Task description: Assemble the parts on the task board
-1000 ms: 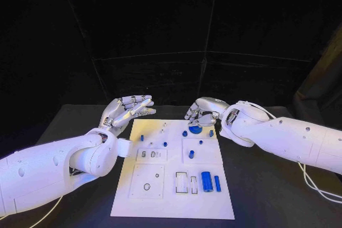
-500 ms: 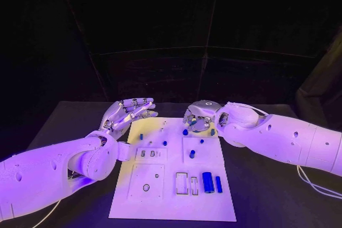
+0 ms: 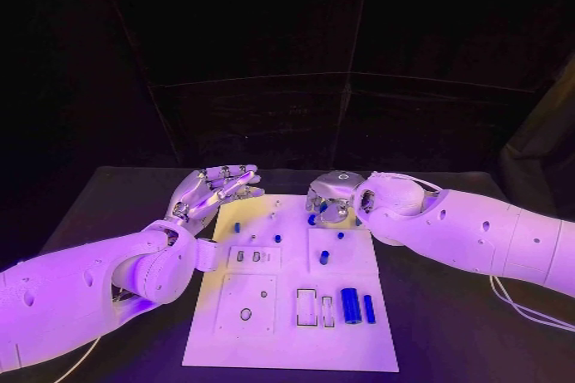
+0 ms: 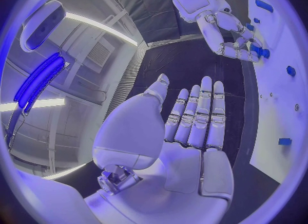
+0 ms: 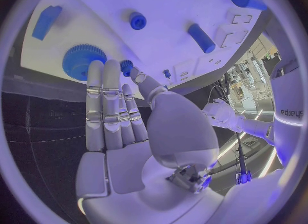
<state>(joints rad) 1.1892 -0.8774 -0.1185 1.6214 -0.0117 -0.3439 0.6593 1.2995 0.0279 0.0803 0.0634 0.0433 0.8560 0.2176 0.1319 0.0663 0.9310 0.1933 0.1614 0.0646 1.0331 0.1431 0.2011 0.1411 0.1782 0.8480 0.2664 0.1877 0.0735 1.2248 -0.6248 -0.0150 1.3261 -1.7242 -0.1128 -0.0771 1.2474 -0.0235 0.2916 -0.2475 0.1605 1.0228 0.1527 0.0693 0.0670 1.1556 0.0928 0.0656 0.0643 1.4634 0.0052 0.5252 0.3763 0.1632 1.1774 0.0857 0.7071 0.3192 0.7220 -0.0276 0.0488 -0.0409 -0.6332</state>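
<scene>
Right hand (image 3: pixel 332 192) hides the task board (image 3: pixel 292 341) far edge; grasp unclear.

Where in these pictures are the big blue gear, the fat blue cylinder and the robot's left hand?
blue gear (image 5: pixel 83 61): right wrist view, toothed face.
blue cylinder (image 3: pixel 350 305): head view, mid-length of its side.
left hand (image 4: pixel 192 126): left wrist view, palm side of its fingers.

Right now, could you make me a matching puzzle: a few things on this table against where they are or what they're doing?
1. left robot hand
2. right robot hand
3. large blue cylinder
4. blue gear

a. lies on the task board's near part
b. open, beside the board's far left corner
c. over the board's far end
d. by the right robot hand's fingertips

1-b, 2-c, 3-a, 4-d
</scene>
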